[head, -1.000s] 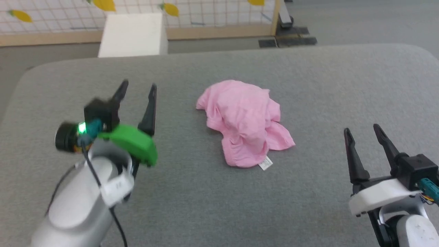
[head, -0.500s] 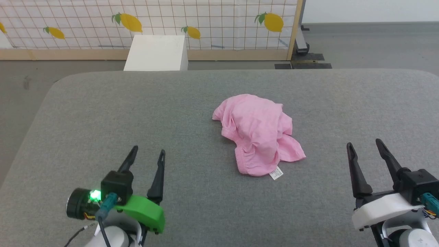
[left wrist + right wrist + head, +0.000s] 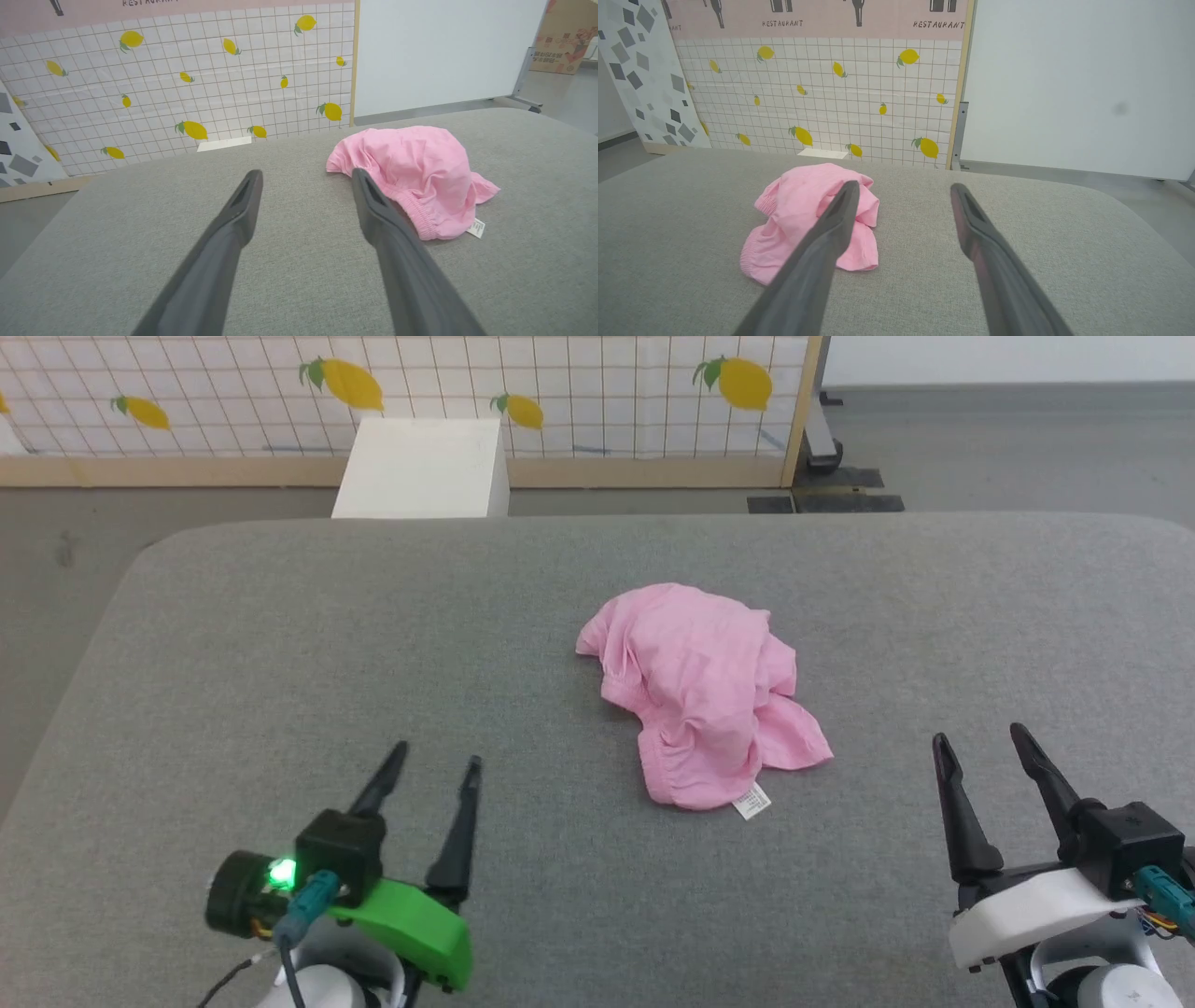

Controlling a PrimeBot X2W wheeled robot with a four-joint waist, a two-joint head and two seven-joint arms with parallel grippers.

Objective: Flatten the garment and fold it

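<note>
Head view: I am holding my left pincer (image 3: 438,754) and right pincer (image 3: 977,735) spread wide, grasping nothing, well above the grey fabric-covered table (image 3: 280,644). The crumpled light pink cotton shorts (image 3: 700,691) are lying ahead, between the two (a ready stance before flattening, I judge). A white box-shaped block (image 3: 420,467) is standing beyond the table; whether it is holding anything I cannot tell.

Left wrist view: the shorts (image 3: 420,163) are lying just right of my fingertips.

Right wrist view: the shorts (image 3: 798,200) are lying ahead-left, partly hidden behind one finger.
</note>
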